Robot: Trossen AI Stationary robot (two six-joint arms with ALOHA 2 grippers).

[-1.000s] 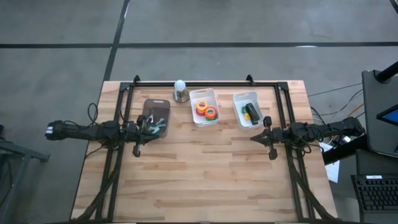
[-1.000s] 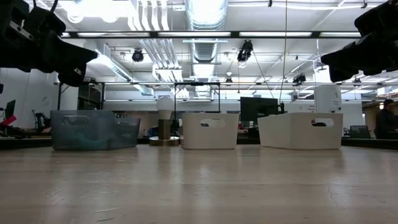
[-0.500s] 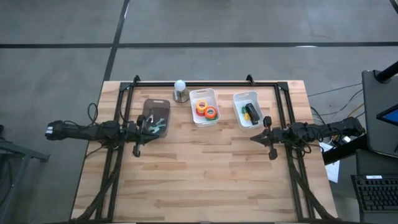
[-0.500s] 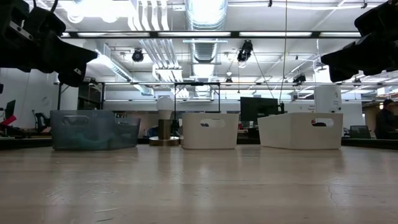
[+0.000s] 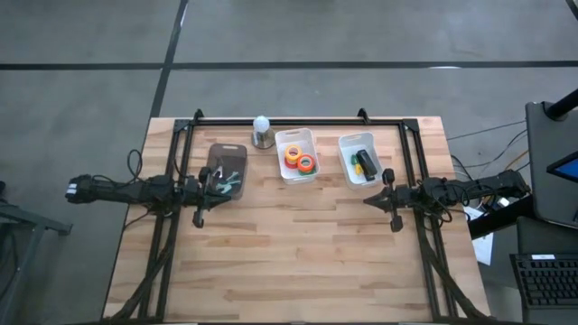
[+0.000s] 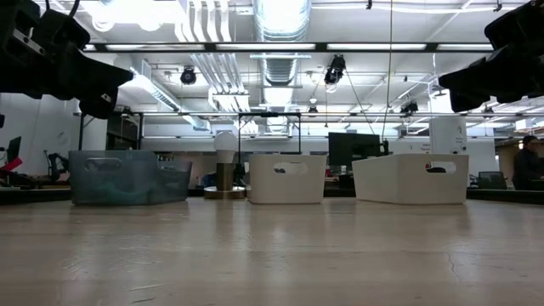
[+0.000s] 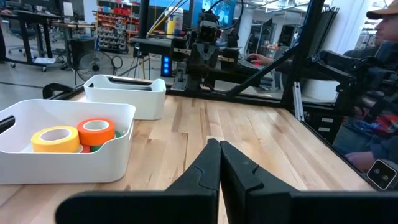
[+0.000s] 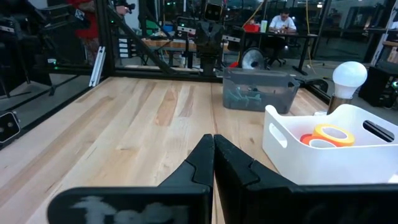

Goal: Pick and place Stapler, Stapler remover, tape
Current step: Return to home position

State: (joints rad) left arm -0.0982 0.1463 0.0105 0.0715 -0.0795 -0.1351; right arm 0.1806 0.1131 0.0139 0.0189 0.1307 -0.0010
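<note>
Tape rolls [image 5: 299, 160] lie in the middle white bin [image 5: 280, 137]; yellow and orange ones [image 7: 96, 132] show in the left wrist view. A dark stapler with a green piece [image 5: 364, 163] lies in the right white bin [image 5: 344, 142]. Pale green claw pieces [image 5: 223, 185] lie in the grey bin [image 5: 228, 151]. My left gripper [image 5: 228, 186] hangs shut above the table by the grey bin's near end [image 7: 219, 144]. My right gripper [image 5: 368, 199] hangs shut above the table, near side of the right bin [image 8: 213, 137]. Neither touches anything.
A lamp with a white bulb [image 5: 262, 126] stands on a round base at the far edge, between the grey and middle bins. A black frame [image 5: 298, 121] runs along the table's far and side edges. Bare wood [image 5: 289, 253] fills the near half. People sit beyond the table.
</note>
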